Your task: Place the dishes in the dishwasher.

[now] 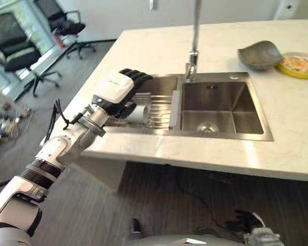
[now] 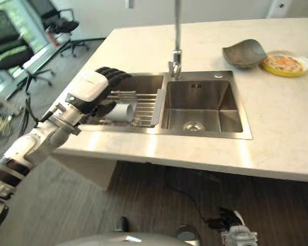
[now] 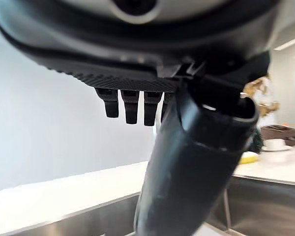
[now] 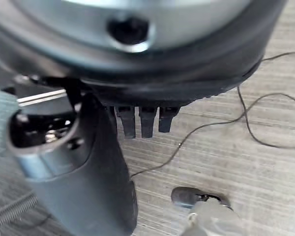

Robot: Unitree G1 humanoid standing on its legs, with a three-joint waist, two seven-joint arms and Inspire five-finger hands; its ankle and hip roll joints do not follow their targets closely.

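The left hand [image 1: 119, 88] hangs over the left basin of the double sink [image 1: 223, 105], just above a pale cup [image 2: 121, 112] that lies on its side on the roll-up drying rack [image 2: 143, 105]. In the left wrist view the fingers [image 3: 129, 105] point out straight with the thumb apart, and nothing sits between them, so the hand is open and holds nothing; the step in hand looks like the reach for the cup. To do it well, the hand should come down with the fingers on one side of the cup and the thumb on the other, across its round wall rather than its mouth, and close only once the wall sits well inside the span, since a cup lying on rack bars will likely roll away from a glancing touch. Lift straight up before swinging out, to keep clear of the faucet [image 1: 194, 41] and the basin edge. A grey bowl [image 1: 260, 54] and a yellow plate [image 1: 297, 66] wait on the surface [image 1: 292, 128] at the far right, touching or nearly so. The right hand [image 4: 142, 120] hangs low over the floor [image 4: 255, 123] with straight fingers, idle. No dishwasher can be seen here.
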